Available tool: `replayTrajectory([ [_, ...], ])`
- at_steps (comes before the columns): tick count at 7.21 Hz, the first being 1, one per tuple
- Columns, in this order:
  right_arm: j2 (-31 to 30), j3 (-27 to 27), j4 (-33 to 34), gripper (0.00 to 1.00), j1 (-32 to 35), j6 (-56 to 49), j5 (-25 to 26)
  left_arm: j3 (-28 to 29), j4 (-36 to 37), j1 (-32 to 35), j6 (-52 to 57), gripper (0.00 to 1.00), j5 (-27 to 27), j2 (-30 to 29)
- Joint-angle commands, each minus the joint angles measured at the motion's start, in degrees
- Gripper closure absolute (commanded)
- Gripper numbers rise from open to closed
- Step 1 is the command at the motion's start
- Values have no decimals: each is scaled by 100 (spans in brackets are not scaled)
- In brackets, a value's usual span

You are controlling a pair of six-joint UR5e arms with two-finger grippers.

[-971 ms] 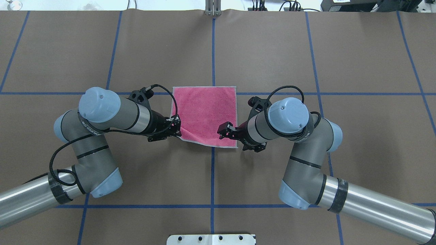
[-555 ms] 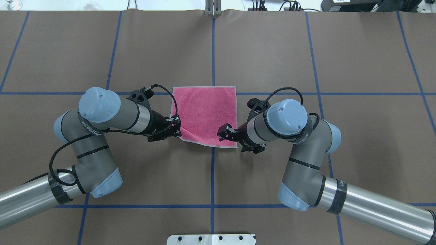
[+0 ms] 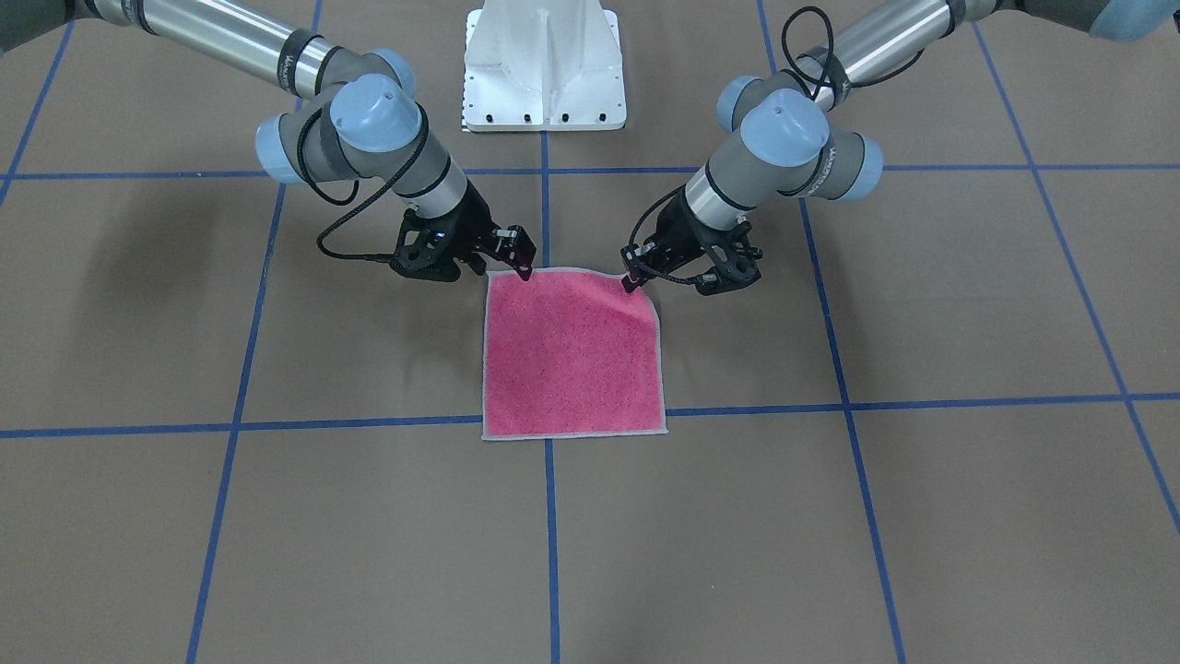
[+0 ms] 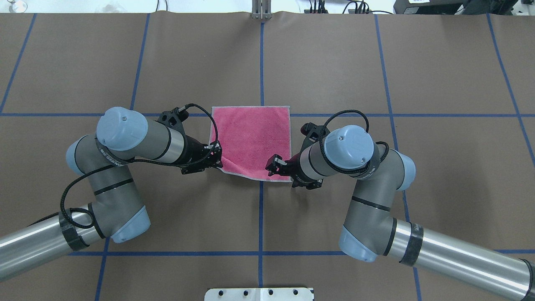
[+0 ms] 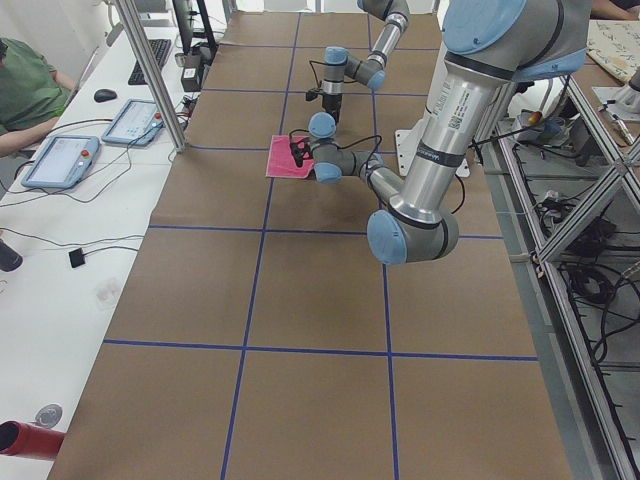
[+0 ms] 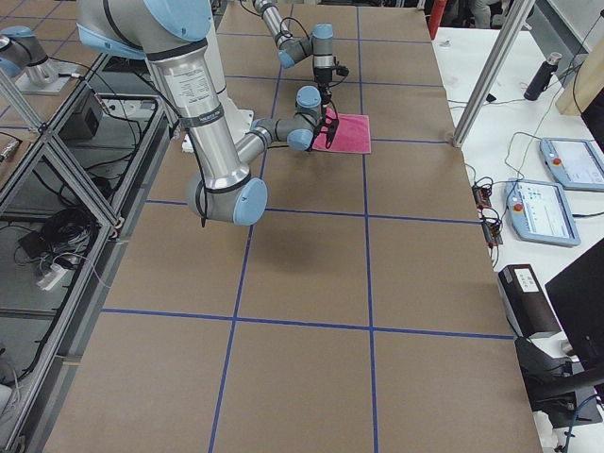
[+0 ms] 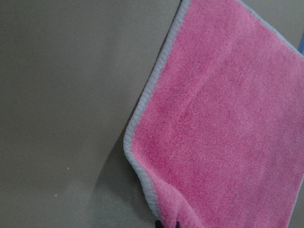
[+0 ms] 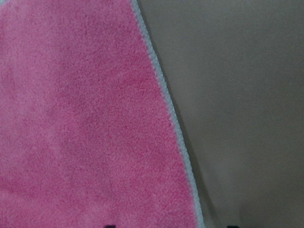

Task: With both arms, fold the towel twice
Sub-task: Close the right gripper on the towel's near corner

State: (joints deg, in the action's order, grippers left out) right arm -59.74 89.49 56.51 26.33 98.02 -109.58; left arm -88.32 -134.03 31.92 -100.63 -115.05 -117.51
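The towel [image 4: 253, 138] lies pink face up in the middle of the table, also seen in the front view [image 3: 572, 355]. My left gripper [image 4: 217, 161] is shut on its near-left corner, which is raised a little off the table with a shadow under it in the left wrist view [image 7: 223, 118]. In the front view this gripper [image 3: 630, 281] is on the right. My right gripper [image 4: 273, 166] is open low over the near-right corner [image 3: 524, 269]. In the right wrist view the towel's hem [image 8: 171, 118] runs between the spread fingertips.
The white pedestal base [image 3: 544, 65] stands at the robot's side of the table. Blue tape lines [image 4: 261, 62] cross the brown table cover. Tablets [image 5: 60, 160] and an aluminium post [image 5: 150, 70] stand along the operators' side.
My right arm has barely moved, its gripper starting to close at the towel's near-right corner. The left arm and the towel have not moved.
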Motion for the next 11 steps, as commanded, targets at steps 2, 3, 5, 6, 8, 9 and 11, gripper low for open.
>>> replayTrajectory([
  [2, 15, -19, 0, 29, -5, 6, -2, -1, 0, 25, 0, 100, -61, 0],
  [3, 6, -19, 0, 26, -14, -2, -2, -1, 0, 33, 0, 100, -62, 0],
  [5, 6, -19, 0, 34, -5, 6, -2, -1, 0, 33, 0, 100, -62, 0],
  [6, -3, -28, 9, 64, -5, 76, 6, -1, 0, 33, -9, 100, -62, 0],
  [8, -3, -19, 9, 99, -5, 190, 6, -1, 0, 33, 0, 100, -62, 0],
  [9, -12, -19, 0, 100, 4, 200, -2, -1, 0, 33, 0, 100, -62, 0],
  [11, -12, -11, 0, 100, 13, 208, -2, -1, 0, 33, 0, 100, -62, 0],
])
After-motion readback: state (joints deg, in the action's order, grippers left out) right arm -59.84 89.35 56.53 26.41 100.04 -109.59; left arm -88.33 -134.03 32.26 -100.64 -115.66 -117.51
